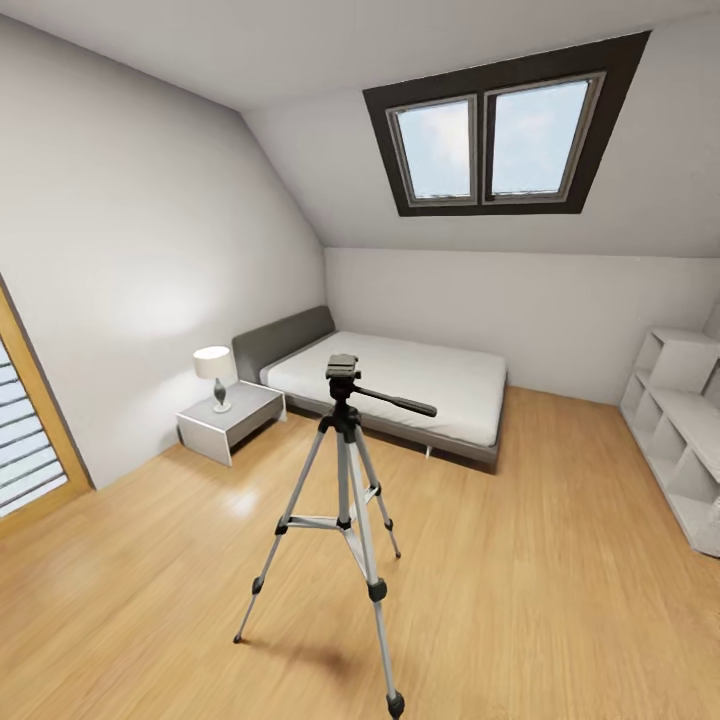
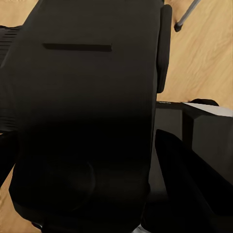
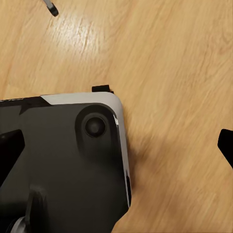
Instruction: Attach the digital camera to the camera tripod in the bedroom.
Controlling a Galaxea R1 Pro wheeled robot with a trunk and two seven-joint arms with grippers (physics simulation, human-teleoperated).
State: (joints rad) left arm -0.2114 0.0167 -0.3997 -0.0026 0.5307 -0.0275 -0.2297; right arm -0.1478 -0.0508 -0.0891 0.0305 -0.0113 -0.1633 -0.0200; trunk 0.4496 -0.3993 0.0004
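The camera tripod (image 1: 345, 440) stands on the wood floor in the middle of the bedroom, in front of the bed. Its grey-black head plate (image 1: 342, 365) is bare, and the long pan handle (image 1: 400, 402) points right. A matte-black body, the digital camera (image 2: 82, 121), sits very close in the left wrist view, and my left gripper (image 2: 116, 160) appears shut on it. One tripod foot (image 2: 178, 26) shows past it. My right gripper (image 3: 116, 145) is open with nothing in it, one finger (image 3: 225, 145) at the frame edge, hanging over my own base (image 3: 63, 165). Another tripod foot (image 3: 51, 8) shows on the floor.
The low grey bed (image 1: 400, 385) lies behind the tripod. A nightstand (image 1: 230, 418) with a lamp (image 1: 214, 372) stands to its left. White shelves (image 1: 680, 430) line the right wall. A slatted door (image 1: 25, 440) is at the left, and a skylight (image 1: 495, 140) sits in the sloped ceiling.
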